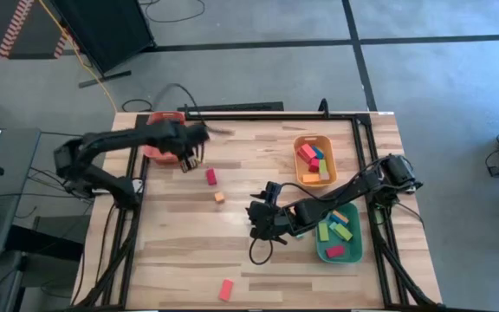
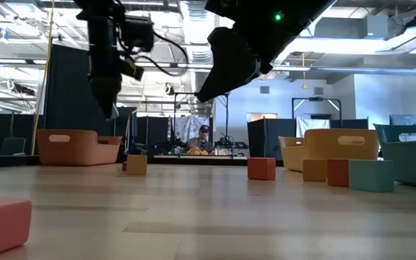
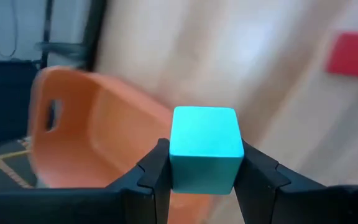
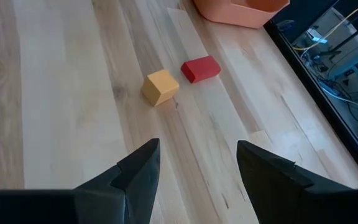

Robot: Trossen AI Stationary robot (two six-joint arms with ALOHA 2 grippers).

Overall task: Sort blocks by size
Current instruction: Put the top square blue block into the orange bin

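- The left gripper [image 1: 191, 159] reaches over the edge of the red-orange tray [image 1: 156, 147], its fingers clamped on a teal cube [image 3: 204, 148].
- The right gripper [image 1: 258, 218] hangs over the table well away from that tray, jaws apart and empty.
- Only the left wrist view shows the cube.
- The right wrist view shows an orange cube [image 4: 161, 87] just beside a red block [image 4: 201, 68], near the tray.

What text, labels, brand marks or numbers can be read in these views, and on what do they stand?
None can be read.
The teal cube held in the left claw: plain faces, no marking.
The red block and the orange cube on the table: plain.
The orange tray: no label showing.
Room behind the table in the low view: any signs there are too small to read.
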